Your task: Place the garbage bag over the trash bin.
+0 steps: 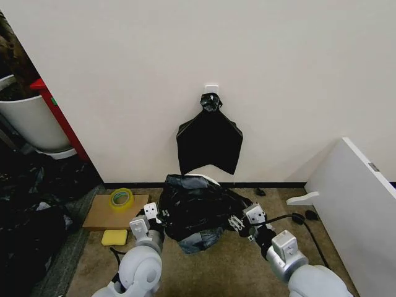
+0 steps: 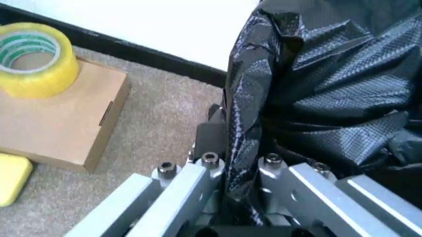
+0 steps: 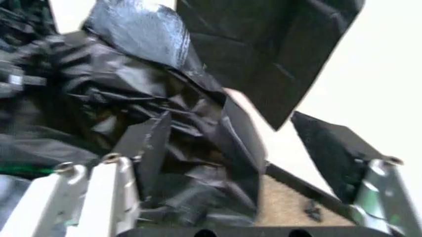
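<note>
The left gripper (image 1: 153, 218) is clamped on the left edge of the garbage bag (image 1: 195, 207) while the right gripper (image 1: 240, 221), jaws wide, straddles its right edge, keeping the glossy, crinkled black film spread over the trash bin (image 1: 203, 172) by the wall.

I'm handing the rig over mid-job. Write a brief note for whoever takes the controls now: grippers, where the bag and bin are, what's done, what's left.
Left gripper: shut on the thin, glossy black plastic garbage bag, holding its left side.
Right gripper: open, with the bag's right edge and the bin rim between its fingers.
Round cream-white plastic trash bin: on the carpet by the wall, under the flat black bundle of bags hanging there; a bit of rim shows at the back.
Done: bag draped over most of the bin.
Left: back rim still bare; bag probably needs pulling down evenly.
</note>
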